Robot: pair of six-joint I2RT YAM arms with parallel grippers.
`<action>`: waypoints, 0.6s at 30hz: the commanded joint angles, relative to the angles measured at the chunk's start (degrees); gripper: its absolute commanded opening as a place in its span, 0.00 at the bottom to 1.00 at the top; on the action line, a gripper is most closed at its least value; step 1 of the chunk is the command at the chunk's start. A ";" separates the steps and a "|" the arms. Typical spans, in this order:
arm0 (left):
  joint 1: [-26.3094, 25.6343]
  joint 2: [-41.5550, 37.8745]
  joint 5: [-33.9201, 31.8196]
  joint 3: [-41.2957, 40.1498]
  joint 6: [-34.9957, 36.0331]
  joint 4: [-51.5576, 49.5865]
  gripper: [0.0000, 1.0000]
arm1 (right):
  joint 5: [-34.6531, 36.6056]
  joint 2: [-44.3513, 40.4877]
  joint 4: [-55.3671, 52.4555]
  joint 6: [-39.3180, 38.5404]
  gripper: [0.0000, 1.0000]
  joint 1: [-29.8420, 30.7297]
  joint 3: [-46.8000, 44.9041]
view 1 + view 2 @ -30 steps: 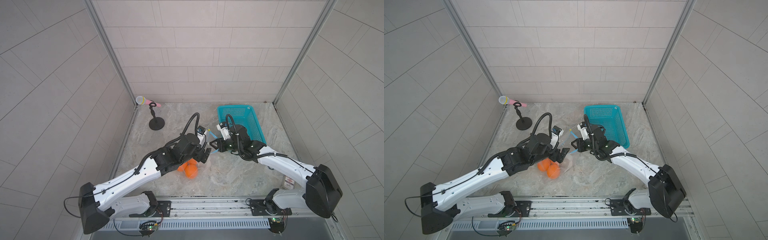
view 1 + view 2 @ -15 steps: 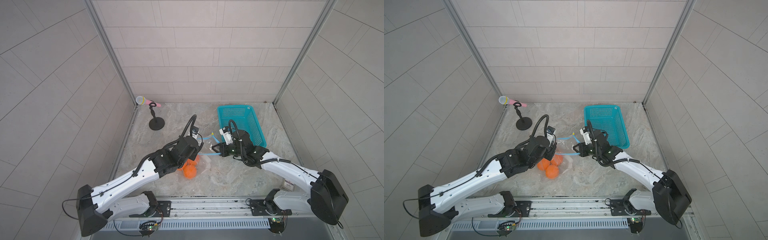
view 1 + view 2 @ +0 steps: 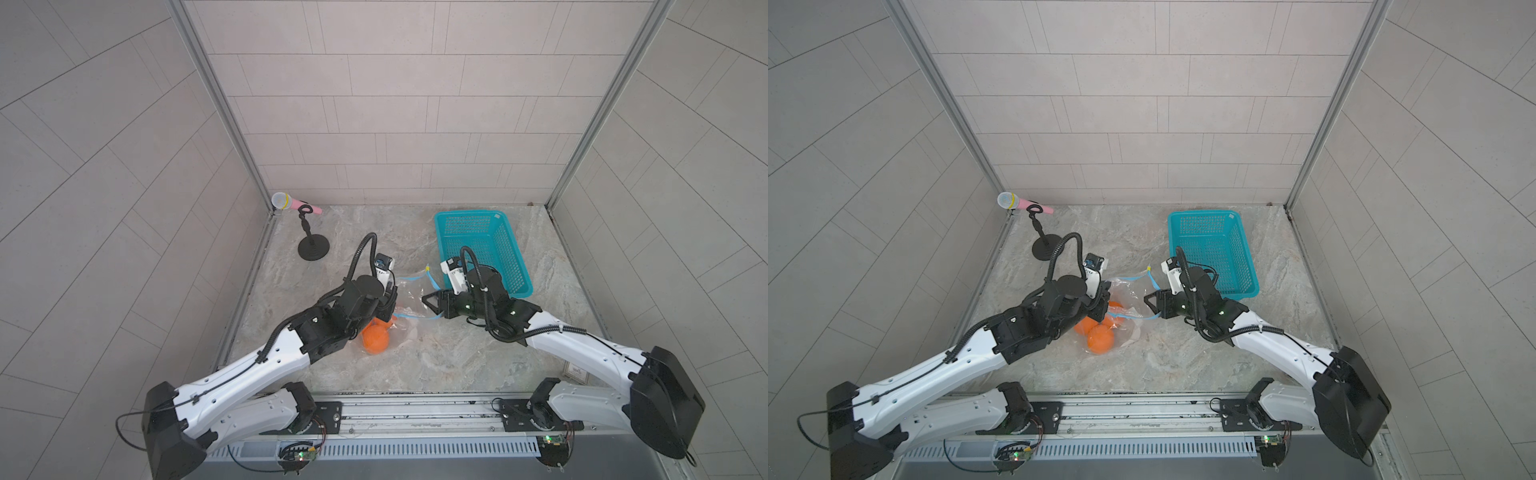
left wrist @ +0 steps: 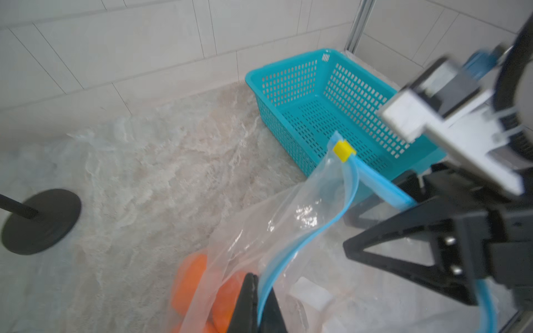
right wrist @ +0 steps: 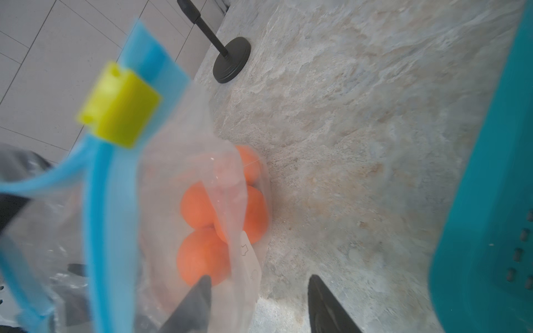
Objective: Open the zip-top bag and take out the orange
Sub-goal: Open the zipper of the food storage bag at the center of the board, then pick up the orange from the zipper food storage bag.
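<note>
The clear zip-top bag lies mid-table with its mouth spread. Its light-blue zip strip ends in a yellow slider. Four oranges sit inside it. My left gripper is shut on one side of the zip strip, right above the oranges. Facing it across the mouth, my right gripper is open. Bag film drapes over one of its fingers and nothing is pinched.
A teal mesh basket stands just behind the right arm. A black microphone stand with a pink microphone is at the back left. Tiled walls enclose the table on three sides.
The left gripper has gone from open to shut on the zip strip and drawn back left. The right gripper's jaws have widened. The bag mouth is pulled apart between them.
</note>
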 commanded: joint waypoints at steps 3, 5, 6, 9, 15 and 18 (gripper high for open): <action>-2.72 0.38 5.75 -4.45 -5.33 9.07 0.01 | 9.69 -13.29 -9.62 -3.40 0.56 0.19 -0.44; -4.79 2.03 3.48 -4.19 -4.79 9.13 0.01 | 10.69 -17.81 -11.44 -5.19 0.57 0.22 -0.74; -4.92 3.05 3.66 -4.03 -5.01 9.36 0.02 | 11.04 -18.97 -11.90 -5.46 0.57 0.32 -0.87; -5.05 5.78 4.04 -3.88 -5.44 11.48 0.02 | 8.04 -20.36 -10.91 -7.55 0.58 1.50 -0.97; -5.08 5.28 1.80 -3.45 -5.03 12.31 0.12 | 3.85 -10.13 -2.68 -14.99 0.45 8.93 -1.09; -5.06 2.66 2.27 -5.02 -4.70 14.24 0.12 | 1.18 -4.97 7.26 -15.43 0.36 8.84 -3.32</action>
